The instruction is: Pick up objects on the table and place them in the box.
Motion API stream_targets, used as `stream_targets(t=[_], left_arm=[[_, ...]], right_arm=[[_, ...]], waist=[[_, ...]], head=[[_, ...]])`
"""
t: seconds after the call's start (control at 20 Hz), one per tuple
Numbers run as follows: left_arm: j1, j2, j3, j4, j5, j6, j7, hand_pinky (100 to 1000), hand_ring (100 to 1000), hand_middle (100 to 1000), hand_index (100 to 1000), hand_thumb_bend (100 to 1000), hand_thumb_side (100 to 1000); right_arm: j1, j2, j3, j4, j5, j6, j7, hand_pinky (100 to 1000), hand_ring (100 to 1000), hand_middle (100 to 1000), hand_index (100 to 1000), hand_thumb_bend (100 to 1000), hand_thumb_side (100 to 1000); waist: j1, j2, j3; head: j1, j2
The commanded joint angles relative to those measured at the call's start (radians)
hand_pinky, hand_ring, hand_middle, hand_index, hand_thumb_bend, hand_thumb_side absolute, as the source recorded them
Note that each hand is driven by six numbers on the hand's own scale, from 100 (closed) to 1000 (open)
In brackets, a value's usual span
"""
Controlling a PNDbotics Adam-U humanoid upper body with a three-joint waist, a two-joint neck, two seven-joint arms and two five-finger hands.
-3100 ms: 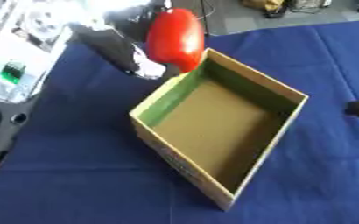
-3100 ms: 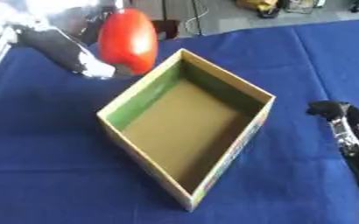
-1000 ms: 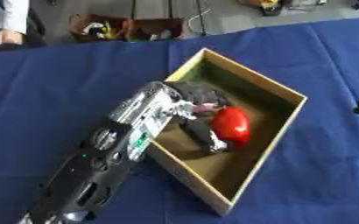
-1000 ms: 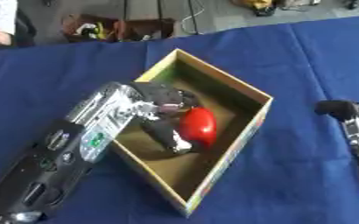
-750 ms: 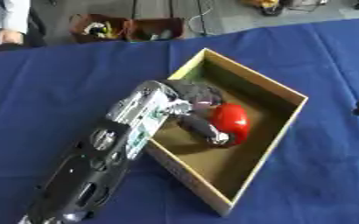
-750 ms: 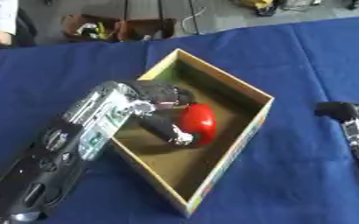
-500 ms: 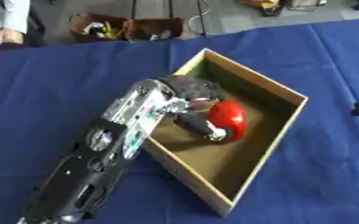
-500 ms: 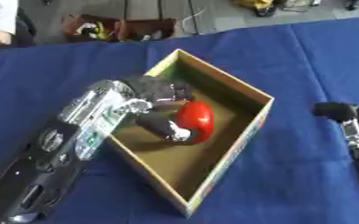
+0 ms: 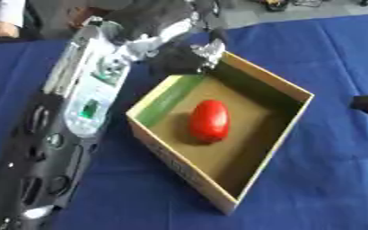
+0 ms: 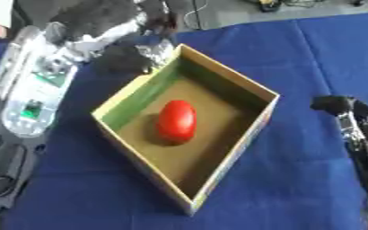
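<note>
Red egg-shaped object (image 9: 209, 120) lying inside cardboard box (image 9: 293, 92); left hand (image 9: 189, 57), fingers curled and empty, above the box's far corner.

Looks like a robotics lab or workshop. Table (image 9: 328, 179) w/ blue cloth, grey floor behind it, loose cables (image 10: 193, 13) and small gear (image 9: 278, 4) scattered on the floor at the far edge. A person's sleeve and hand (image 9: 0, 28) show at the top left corner.
</note>
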Motion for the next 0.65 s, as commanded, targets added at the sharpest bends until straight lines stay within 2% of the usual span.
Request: stream_targets(t=[0.05,0.1,0.15,0.25,0.3,0.45,0.55,0.65], left_arm=[[0.054,0.114,0.053,-0.200,0.426,0.138,0.219,807,755,746,1000,100,1000],[0.081,0.143,0.071,-0.246,0.574,0.163,0.274,786,743,727,999,100,1000],[0.109,0.170,0.091,-0.270,0.702,0.158,0.325,774,739,716,985,100,1000],[0.175,0.219,0.125,-0.288,0.860,0.086,0.392,761,733,703,970,100,1000],[0.216,0.230,0.137,-0.291,0.901,0.032,0.406,739,713,684,947,100,1000],[0.339,0.236,0.157,-0.293,0.995,-0.185,0.396,714,695,676,938,100,1000],[0.427,0.224,0.174,-0.294,1.007,-0.272,0.378,720,708,680,935,100,1000],[0.514,0.200,0.187,-0.294,0.978,-0.315,0.363,727,704,670,926,100,1000]], right_arm=[[-0.007,-0.016,-0.012,-0.010,-0.017,-0.008,-0.017,902,846,616,720,100,861],[-0.008,-0.017,-0.014,-0.010,-0.022,-0.012,-0.023,900,845,616,720,100,851],[-0.010,-0.018,-0.016,-0.010,-0.027,-0.016,-0.030,898,843,616,721,100,842],[-0.013,-0.022,-0.020,-0.010,-0.039,-0.029,-0.046,897,842,616,721,100,831],[-0.016,-0.024,-0.022,-0.010,-0.044,-0.039,-0.054,893,839,616,722,100,805],[-0.028,-0.030,-0.023,-0.010,-0.058,-0.065,-0.073,889,835,616,722,100,785],[-0.036,-0.033,-0.022,-0.010,-0.069,-0.077,-0.081,888,834,616,723,100,779],[-0.042,-0.034,-0.021,-0.010,-0.076,-0.085,-0.083,886,833,620,723,100,772]], waist=[[-0.013,-0.030,0.009],[-0.015,-0.032,0.015],[-0.018,-0.033,0.021],[-0.023,-0.035,0.034],[-0.027,-0.035,0.041],[-0.037,-0.032,0.050],[-0.043,-0.028,0.051],[-0.049,-0.023,0.053]], head=[[-0.010,0.006],[-0.012,0.007],[-0.012,0.009],[-0.013,0.011],[-0.013,0.012],[-0.007,0.009],[-0.002,0.007],[0.009,0.007]])
